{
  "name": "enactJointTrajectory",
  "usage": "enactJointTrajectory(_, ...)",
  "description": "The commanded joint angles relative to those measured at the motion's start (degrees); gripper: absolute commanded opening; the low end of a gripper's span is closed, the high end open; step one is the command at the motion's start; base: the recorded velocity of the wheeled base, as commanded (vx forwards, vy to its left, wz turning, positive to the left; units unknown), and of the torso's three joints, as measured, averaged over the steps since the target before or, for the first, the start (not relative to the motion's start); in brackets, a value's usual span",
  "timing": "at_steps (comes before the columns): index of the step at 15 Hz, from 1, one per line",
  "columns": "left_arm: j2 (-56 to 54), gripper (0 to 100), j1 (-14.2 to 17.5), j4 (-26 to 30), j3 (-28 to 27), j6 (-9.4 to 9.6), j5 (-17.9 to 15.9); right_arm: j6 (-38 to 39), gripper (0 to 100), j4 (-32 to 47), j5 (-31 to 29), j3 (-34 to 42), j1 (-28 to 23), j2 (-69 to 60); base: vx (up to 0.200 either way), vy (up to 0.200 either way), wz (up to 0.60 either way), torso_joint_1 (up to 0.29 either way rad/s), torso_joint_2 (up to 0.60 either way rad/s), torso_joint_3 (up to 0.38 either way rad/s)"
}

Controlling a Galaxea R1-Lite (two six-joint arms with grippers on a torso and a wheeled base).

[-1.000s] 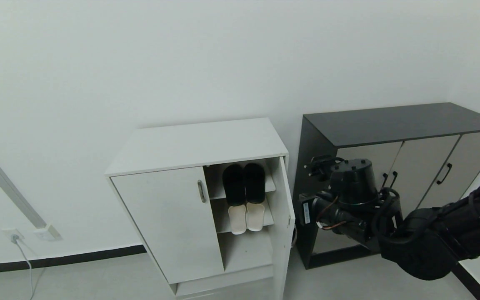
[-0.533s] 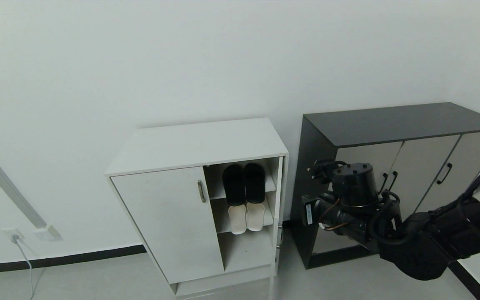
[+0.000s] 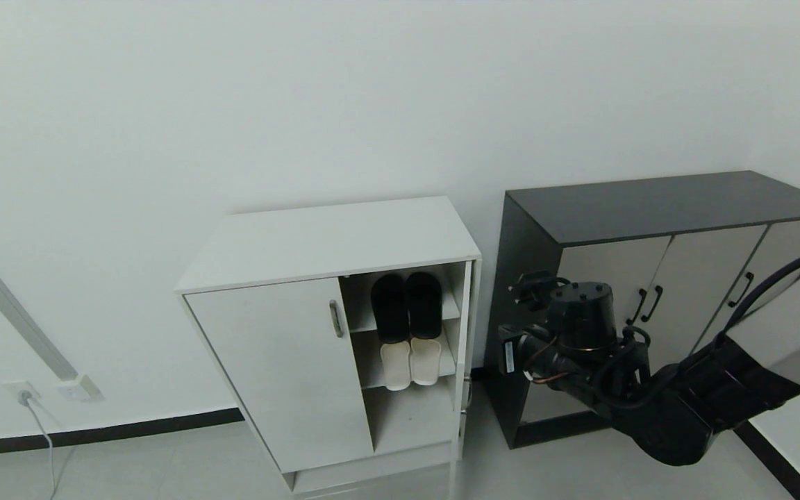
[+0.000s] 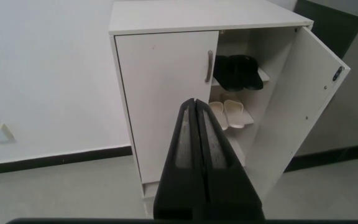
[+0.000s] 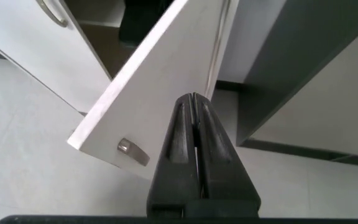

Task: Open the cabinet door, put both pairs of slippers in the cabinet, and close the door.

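White wall [image 3: 303, 104] and grey floor [image 3: 129, 465] frame the white two-door wooden cabinet [image 3: 330, 243]. Both pairs are shelved: the black slippers [image 3: 407, 305] on top, the cream slippers [image 3: 410, 361] just below. By my reckoning only closing remains, as the right-hand cabinet door [image 5: 160, 93] stands open. My right gripper [image 5: 193, 98], jaws pressed together, hangs by its outer face; whether it touches, I cannot tell. My left gripper [image 4: 194, 102] is likewise closed on nothing.

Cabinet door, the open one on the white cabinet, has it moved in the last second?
Yes. The open door has swung left, away from the dark cabinet beside it, toward closing. It is still well ajar.
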Motion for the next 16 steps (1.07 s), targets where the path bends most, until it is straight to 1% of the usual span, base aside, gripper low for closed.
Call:
enactJointTrajectory(1, 0.0, 0, 0.0, 0.0, 0.0, -0.04, 0.0, -0.1, 0, 0.0, 0.0, 0.3, 0.2, -1.1, 0.000, 0.000, 0.60, 0.002, 0.00, 0.002)
enactJointTrajectory(6, 0.0, 0, 0.0, 0.0, 0.0, -0.13, 0.0, 0.0, 0, -0.4, 0.1, 0.4, 0.6, -2.9, 0.000, 0.000, 0.60, 0.001, 0.00, 0.004)
enactJointTrajectory(9, 0.0, 0, 0.0, 0.0, 0.0, -0.13, 0.0, -0.2, 0, -2.0, 0.0, 1.1, 0.2, -2.8, 0.000, 0.000, 0.00, 0.000, 0.00, 0.000)
enactJointTrajectory(12, 0.0, 0, 0.0, 0.0, 0.0, -0.13, 0.0, -2.0, 0, -2.0, -0.4, 1.2, -1.6, -3.8, 0.000, 0.000, 0.00, 0.000, 0.00, 0.000)
enactJointTrajectory(14, 0.0, 0, 0.0, 0.0, 0.0, -0.04, 0.0, -3.4, 0, -0.7, -0.4, 2.5, -3.7, -7.0, 0.000, 0.000, 0.00, 0.000, 0.00, 0.000)
enactJointTrajectory(16, 0.0, 0, 0.0, 0.0, 0.0, -0.13, 0.0, -5.3, 0, 2.4, -0.4, 5.3, -5.5, -9.7, 0.000, 0.000, 0.00, 0.000, 0.00, 0.000)
